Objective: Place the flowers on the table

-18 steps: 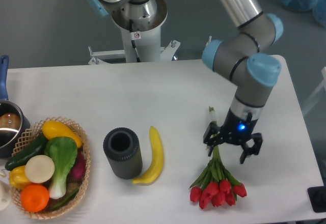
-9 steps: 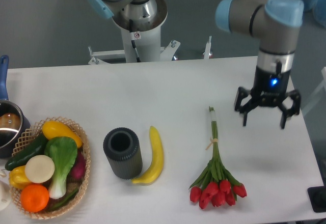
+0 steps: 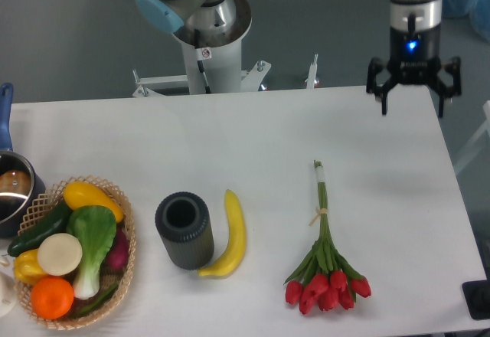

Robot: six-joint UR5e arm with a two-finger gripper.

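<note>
At the far left edge sits a pot (image 3: 11, 191) with a blue handle, and beside it a basket (image 3: 122, 230) full of play food: a yellow pepper, a cucumber, a green leafy one, a white round one and an orange. Next comes a dark cup (image 3: 184, 230) standing up with its open mouth showing, and a banana (image 3: 232, 233) lies just beside it on its right. Further right, the flowers (image 3: 325, 256) lie flat on the white bench (image 3: 253, 138), red heads pointing to the front edge and green stems pointing to the back, with a small tie around the stems near the middle. They look light and soft, and the red heads would squash easily, so the best place to take hold is the bundled stems near the tie, where they are firmest. The thin stems could slip if held loosely. Up at the back right, the gripper (image 3: 414, 96) hangs in the air well apart from the flowers, its fingers spread wide and holding nothing, with a small blue light glowing above it. The job looks done. There is a small sticker on the robot's white post at the back, but it is too tiny to read, and no other words show.
</note>
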